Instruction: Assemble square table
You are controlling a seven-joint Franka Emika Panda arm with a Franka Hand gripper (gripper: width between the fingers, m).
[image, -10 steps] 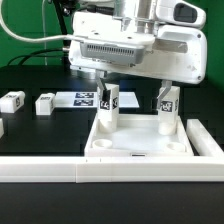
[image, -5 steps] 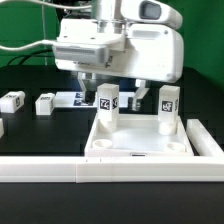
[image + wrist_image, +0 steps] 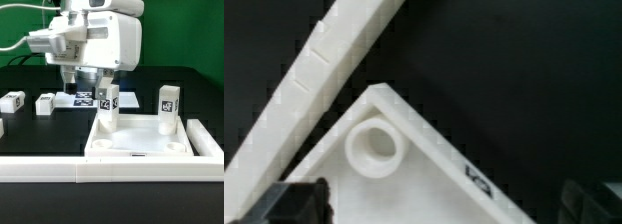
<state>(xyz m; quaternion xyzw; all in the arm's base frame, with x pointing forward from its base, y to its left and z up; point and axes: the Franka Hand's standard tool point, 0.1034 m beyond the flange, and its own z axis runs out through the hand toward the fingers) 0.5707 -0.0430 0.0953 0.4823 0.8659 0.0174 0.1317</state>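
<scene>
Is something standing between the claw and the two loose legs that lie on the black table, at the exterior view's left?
Nothing visible does. The open claw hangs near the marker board; the nearer loose leg and the farther loose leg lie toward the exterior view's left, with only bare table between.

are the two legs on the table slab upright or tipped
Upright. The left leg and right leg, as the exterior view shows them, stand vertical at the square table's far corners.

The glossy white plastic arm point(image 3: 105, 8) ends in a boxy white gripper point(image 3: 86, 84) with a dark slotted grille point(image 3: 55, 47) on its side. Its two fingers point(image 3: 70, 78) are light metal with dark tips.
</scene>
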